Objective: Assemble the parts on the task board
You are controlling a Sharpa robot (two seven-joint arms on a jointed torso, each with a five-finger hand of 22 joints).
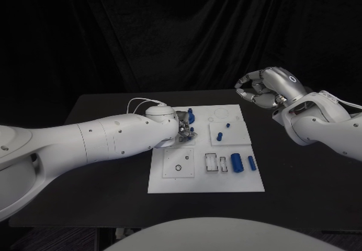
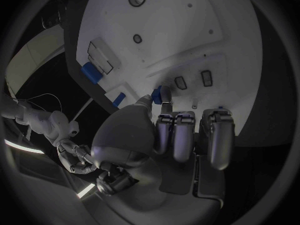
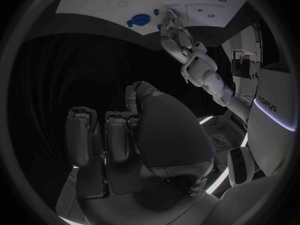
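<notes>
The white task board [image 1: 203,180] lies in the middle of the black table. My left hand [image 1: 183,132] is low over the board's far left corner. In the left wrist view its thumb and a fingertip [image 2: 165,107] sit on either side of a small upright blue part [image 2: 157,94], which stands at the hand's far side [image 1: 190,116]. My right hand [image 1: 266,88] hangs raised off the board's far right, fingers curled in on nothing [image 3: 119,135]. Two short blue pegs [image 1: 227,125] [image 1: 219,137] stand mid-board. Two blue cylinders [image 1: 236,162] [image 1: 252,163] lie at the near right.
White rectangular inserts [image 1: 212,162] and a small dark ring [image 1: 178,168] sit on the board's near half. A round recess [image 1: 223,112] marks the far right corner. My left forearm [image 1: 105,138] crosses the table's left side. Black table surrounds the board.
</notes>
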